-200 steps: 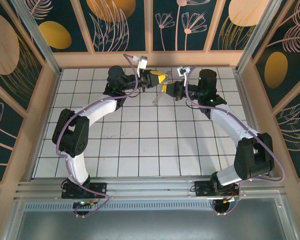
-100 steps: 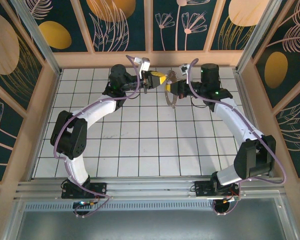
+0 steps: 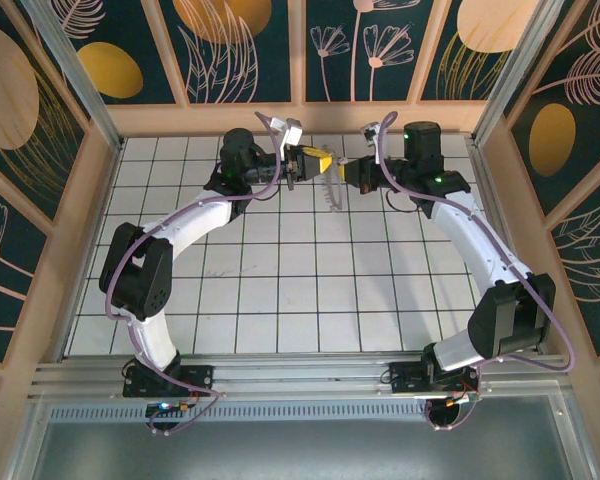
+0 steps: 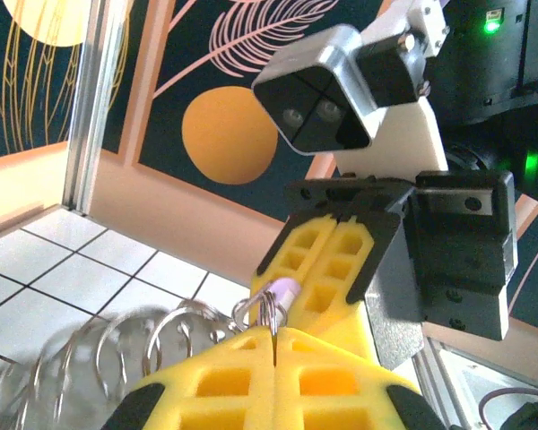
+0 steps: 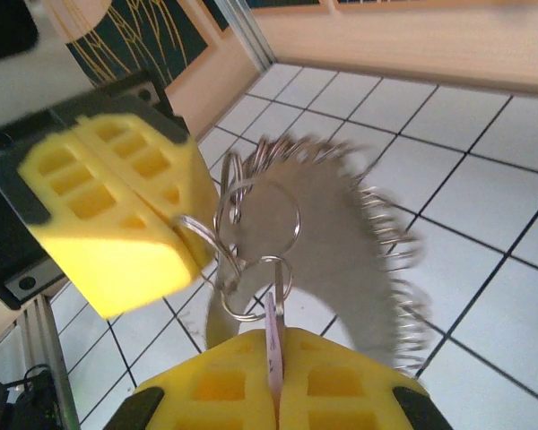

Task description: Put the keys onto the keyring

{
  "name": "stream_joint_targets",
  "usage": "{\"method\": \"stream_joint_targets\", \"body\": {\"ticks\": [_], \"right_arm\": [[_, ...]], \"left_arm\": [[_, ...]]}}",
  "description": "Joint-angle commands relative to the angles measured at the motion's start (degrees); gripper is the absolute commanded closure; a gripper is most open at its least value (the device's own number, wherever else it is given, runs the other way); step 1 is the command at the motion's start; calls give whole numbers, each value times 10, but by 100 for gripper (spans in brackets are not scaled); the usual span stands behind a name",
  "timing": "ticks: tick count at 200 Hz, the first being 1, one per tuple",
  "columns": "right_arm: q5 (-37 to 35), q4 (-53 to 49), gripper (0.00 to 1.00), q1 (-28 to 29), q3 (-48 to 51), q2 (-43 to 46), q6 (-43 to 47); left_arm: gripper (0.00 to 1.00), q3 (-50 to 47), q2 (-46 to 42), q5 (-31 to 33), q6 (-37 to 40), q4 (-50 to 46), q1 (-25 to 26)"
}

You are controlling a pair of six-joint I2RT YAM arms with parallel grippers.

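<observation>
White tiled worktop sits inside floral wall panels; above its far edge, near the middle, both arms meet tip to tip. Much of the keyring is hard to read: its linked silver rings smear into a grey fan of repeated loops, so their number cannot be told. Left gripper is pinched shut on one ring. Right gripper is clamped on the pale pink key, mostly buried between its yellow pads; a small ring threads the key's top. Behind them, the right wrist's grey camera block covers part of the wall.
</observation>
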State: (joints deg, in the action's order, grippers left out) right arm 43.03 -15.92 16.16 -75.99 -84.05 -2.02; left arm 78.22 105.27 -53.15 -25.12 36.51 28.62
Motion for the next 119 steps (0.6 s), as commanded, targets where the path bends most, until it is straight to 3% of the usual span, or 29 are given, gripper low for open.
{"method": "stream_joint_targets", "body": {"ticks": [1, 38, 119], "right_arm": [[18, 45, 100, 12, 7, 2, 0], [-6, 79, 100, 35, 20, -8, -8], [-122, -35, 100, 34, -18, 2, 52]], "left_arm": [[100, -5, -6, -31, -34, 48, 1], [100, -13, 0, -32, -70, 90, 2], [100, -10, -7, -24, -17, 33, 1]]}}
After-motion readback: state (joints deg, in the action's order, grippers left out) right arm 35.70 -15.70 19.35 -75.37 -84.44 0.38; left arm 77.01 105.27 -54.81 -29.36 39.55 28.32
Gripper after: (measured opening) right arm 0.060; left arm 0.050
